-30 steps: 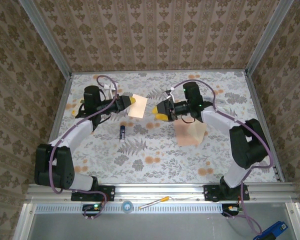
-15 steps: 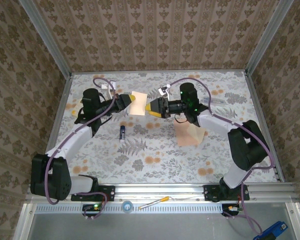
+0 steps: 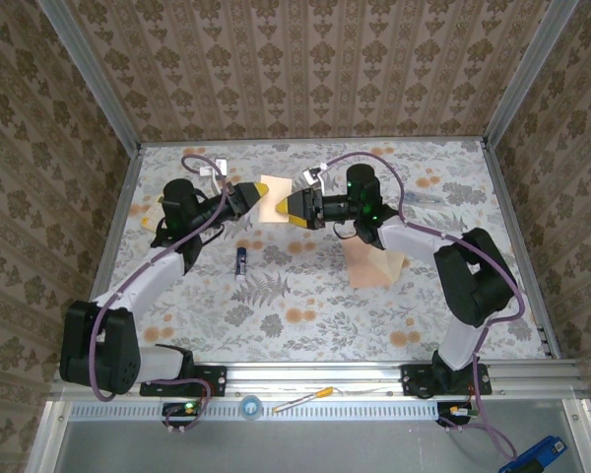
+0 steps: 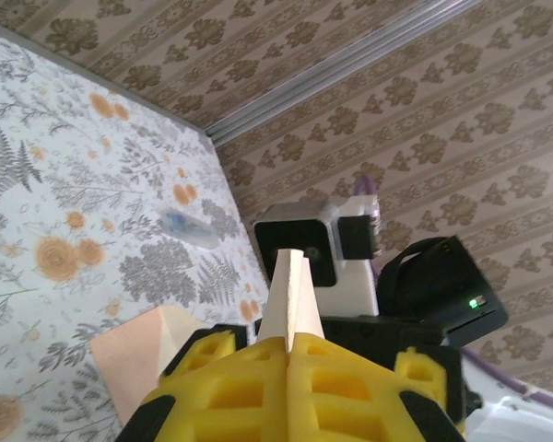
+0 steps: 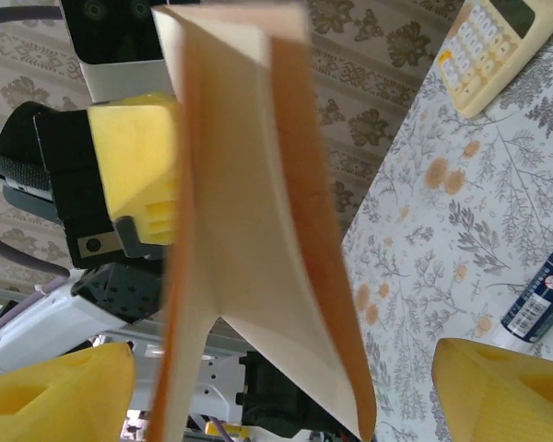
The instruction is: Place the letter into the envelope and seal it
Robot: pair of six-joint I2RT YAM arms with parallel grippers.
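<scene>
Two salmon-pink papers lie well apart. The letter (image 3: 272, 190) is held up off the floral table (image 3: 305, 315), pinched at one edge by the fully closed left gripper (image 3: 248, 197). Seen from the right wrist, its folded layers stand apart and show a paler inner face. The right gripper (image 3: 295, 205) grips nothing, its yellow fingers (image 5: 55, 391) spread wide either side of the letter. The envelope (image 3: 376, 264) lies flat on the table under the right arm, the letter outside it. A glue stick (image 3: 240, 261) lies near the left arm.
</scene>
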